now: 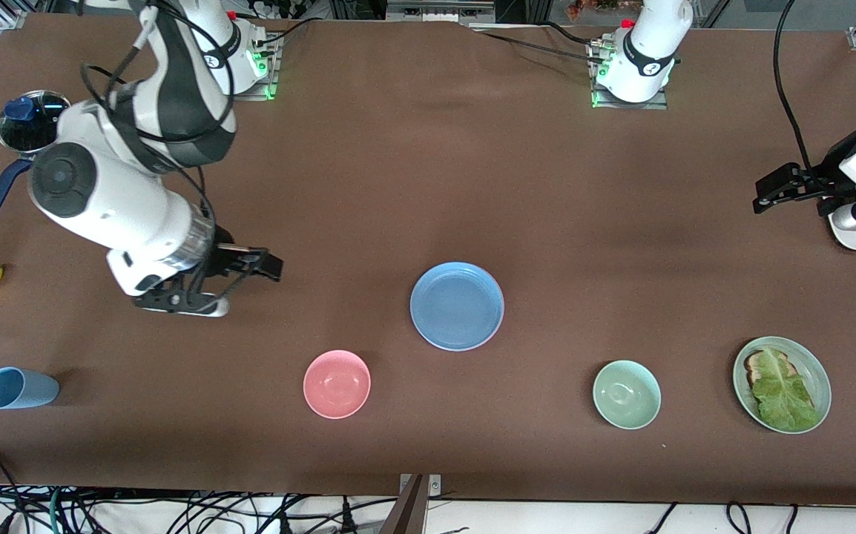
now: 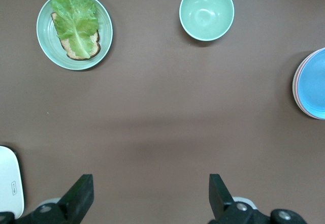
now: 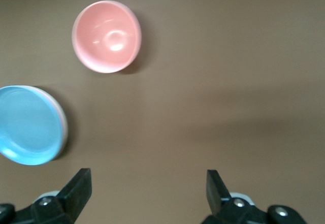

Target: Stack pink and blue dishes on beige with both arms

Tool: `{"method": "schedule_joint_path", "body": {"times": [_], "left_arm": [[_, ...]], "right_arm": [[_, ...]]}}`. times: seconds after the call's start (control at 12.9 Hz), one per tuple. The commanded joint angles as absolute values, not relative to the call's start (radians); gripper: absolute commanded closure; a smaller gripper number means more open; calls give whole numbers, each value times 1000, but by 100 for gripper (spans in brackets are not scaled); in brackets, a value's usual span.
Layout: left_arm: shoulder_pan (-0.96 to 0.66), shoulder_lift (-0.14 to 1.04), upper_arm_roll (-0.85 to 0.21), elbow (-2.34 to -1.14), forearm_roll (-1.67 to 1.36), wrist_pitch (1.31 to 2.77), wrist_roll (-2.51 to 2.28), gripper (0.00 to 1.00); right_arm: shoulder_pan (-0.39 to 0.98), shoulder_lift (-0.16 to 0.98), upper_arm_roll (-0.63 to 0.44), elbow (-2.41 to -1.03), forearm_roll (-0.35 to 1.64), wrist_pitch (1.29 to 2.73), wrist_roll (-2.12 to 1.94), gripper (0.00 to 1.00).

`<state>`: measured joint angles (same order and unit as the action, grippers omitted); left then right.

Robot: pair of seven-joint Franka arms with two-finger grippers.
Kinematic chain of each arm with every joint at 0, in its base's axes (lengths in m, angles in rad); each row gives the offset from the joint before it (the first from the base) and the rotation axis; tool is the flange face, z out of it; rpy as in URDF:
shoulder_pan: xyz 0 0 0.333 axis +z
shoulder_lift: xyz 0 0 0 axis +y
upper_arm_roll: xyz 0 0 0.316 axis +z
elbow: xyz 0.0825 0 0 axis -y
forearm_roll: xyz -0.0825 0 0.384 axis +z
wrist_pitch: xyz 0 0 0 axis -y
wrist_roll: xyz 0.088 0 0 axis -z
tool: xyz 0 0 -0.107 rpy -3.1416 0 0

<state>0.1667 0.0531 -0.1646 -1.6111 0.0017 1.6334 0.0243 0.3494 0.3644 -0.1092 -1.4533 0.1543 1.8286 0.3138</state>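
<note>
Stack: round medium-blue plastic plate (image 1: pixel 457 305) is seen topping pink and beige rims mid-table | handling: judged light, stiff, slippery; best gripped at rim | right gripper (image 1: pixel 250 268) and left gripper (image 1: pixel 777 191): fingers spread, empty, well apart from stack.

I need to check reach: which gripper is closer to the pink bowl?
Right. The right gripper hangs open over bare table close to the pink bowl, toward the right arm's end. The left gripper waits open at the left arm's end, well past the blue plate.
</note>
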Motion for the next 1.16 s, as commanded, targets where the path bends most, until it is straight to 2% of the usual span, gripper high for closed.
{"method": "schedule_joint_path", "body": {"times": [0.0, 0.31, 0.62, 1.08], "left_arm": [[166, 69, -167, -1591, -15, 1646, 14, 0], [164, 69, -167, -1591, -15, 1647, 14, 0], [164, 71, -167, -1591, -15, 1647, 14, 0], [164, 69, -167, -1591, -15, 1647, 14, 0]], "right_arm": [[257, 201, -87, -1569, 89, 1763, 200, 0], [183, 152, -78, -1565, 43, 1662, 118, 0], [77, 88, 0, -1568, 28, 1580, 69, 0], [77, 115, 3, -1508, 14, 1529, 60, 0]]}}
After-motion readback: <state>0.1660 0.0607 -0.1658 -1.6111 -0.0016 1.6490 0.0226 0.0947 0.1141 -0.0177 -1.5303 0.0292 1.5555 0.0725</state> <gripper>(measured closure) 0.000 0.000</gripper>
